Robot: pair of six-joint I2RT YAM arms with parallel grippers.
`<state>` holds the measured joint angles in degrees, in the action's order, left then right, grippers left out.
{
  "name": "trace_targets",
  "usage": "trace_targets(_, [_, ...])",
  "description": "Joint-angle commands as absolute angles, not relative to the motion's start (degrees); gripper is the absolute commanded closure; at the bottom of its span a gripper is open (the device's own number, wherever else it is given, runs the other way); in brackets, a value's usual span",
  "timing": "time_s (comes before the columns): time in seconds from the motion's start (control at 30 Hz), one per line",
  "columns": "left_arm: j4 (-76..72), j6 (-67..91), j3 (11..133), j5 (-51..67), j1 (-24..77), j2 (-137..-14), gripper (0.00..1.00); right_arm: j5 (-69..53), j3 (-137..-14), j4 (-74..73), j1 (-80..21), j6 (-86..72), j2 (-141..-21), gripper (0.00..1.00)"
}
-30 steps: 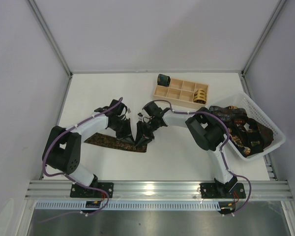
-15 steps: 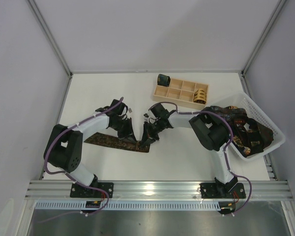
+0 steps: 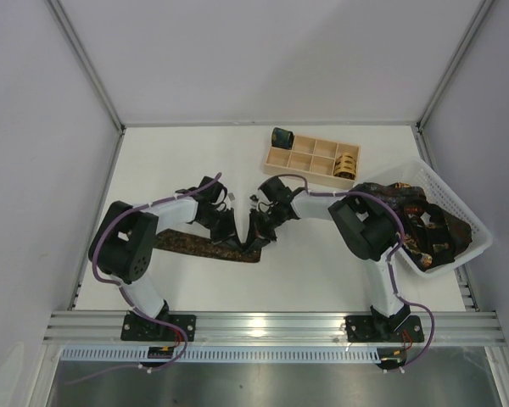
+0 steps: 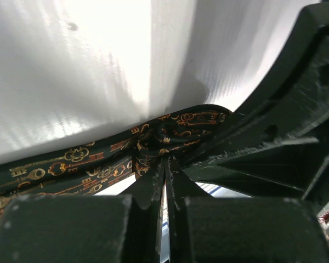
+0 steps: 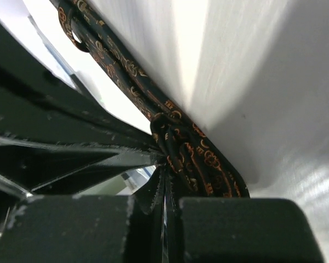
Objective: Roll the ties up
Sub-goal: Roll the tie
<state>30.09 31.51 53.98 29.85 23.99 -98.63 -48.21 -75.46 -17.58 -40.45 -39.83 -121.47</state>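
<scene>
- Tie (image 3: 195,245) being worked: dark fabric w/ gold-orange key print. It lies flat on the bench (image 3: 187,161), left of centre and nearer the near edge, running roughly left to right.
- Right end of that tie is bunched into a small raised fold, and both tools meet there.
- left tool (image 4: 165,164): jaws all but together, only a sliver of light btwn them, tips pinching the raised fold.
- right tool (image 5: 164,164): jaws fully together, tips clamped on the same bunched bit from the opposite side.
- The two tools sit v. close, tips angled toward each other over the fold.
- Wooden tray (image 3: 310,157): toward the far edge, right of centre.
- Tan-gold coil (image 3: 346,163): rolled tie, in the tray's right-end compartment.
- Dark green coil (image 3: 281,136): rolled tie, at the tray's far-left corner. Can't tell if it's inside or just beside.
- White mesh basket (image 3: 455,202): at the bench's right edge, holding a heap of loose ties (image 3: 416,222).
</scene>
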Motion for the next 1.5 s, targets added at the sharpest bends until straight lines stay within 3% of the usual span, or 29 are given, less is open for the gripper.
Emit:
trace_targets(0.0, [28.65, 30.67, 51.60, 28.65, 24.43, -100.28, 0.94, -44.57, -76.99, -22.14, -39.73, -36.05, -116.38, 0.97])
trace_targets(0.1, [28.56, 30.15, 50.63, 27.78, 24.35, -99.84, 0.94, -43.24, -76.64, -26.88, -38.50, -33.58, -114.18, 0.88])
trace_targets(0.33, [30.76, 28.39, 51.50, 25.75, 24.17, -99.23, 0.95, -44.38, -69.35, -27.69, -35.33, -31.29, -109.25, 0.53])
trace_targets(0.57, [31.03, 27.77, 51.59, 25.66, 23.91, -99.93, 0.94, -48.16, -67.85, -24.18, -35.42, -30.85, -113.02, 0.47])
trace_targets(1.23, [32.43, 26.10, 51.24, 23.29, 23.12, -100.20, 0.95, -51.94, -69.61, -15.30, -36.21, -35.51, -118.56, 0.59])
trace_targets(1.37, [32.70, 25.67, 51.24, 22.33, 23.12, -100.20, 0.94, -52.38, -69.26, -14.77, -36.47, -36.39, -117.69, 0.76])
trace_targets(1.4, [32.96, 25.58, 51.33, 21.80, 23.20, -100.11, 0.94, -52.21, -69.17, -14.85, -36.47, -36.56, -117.16, 0.88])
trace_targets(1.47, [33.13, 25.58, 51.94, 22.06, 23.29, -100.28, 0.95, -51.07, -68.47, -15.29, -36.12, -36.56, -115.59, 1.00])
